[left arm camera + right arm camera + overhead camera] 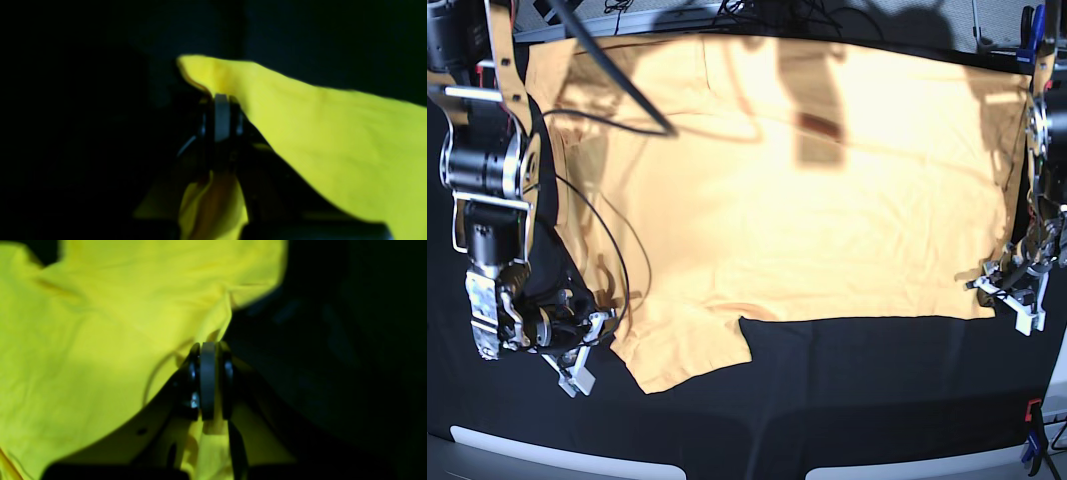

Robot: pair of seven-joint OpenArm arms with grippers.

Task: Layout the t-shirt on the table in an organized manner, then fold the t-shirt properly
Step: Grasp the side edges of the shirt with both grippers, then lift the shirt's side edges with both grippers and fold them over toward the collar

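Observation:
The pale orange-yellow t-shirt (807, 220) lies spread wide over the black table (877, 400), one sleeve pointing toward the front edge. At the left of the base view my right gripper (599, 330) is shut on the shirt's edge beside that sleeve. The right wrist view shows its closed jaws (208, 345) pinching a fold of the t-shirt (100, 340). At the right of the base view my left gripper (999, 285) is shut on the shirt's lower corner. In the left wrist view the t-shirt's edge is pinched in the left gripper (222, 96).
Black cables (617, 70) hang over the shirt's upper left part. Red-and-blue clamps sit at the table's right edge, one near the front (1032, 440) and one at the back (1032, 30). Arm shadows fall across the shirt's upper middle.

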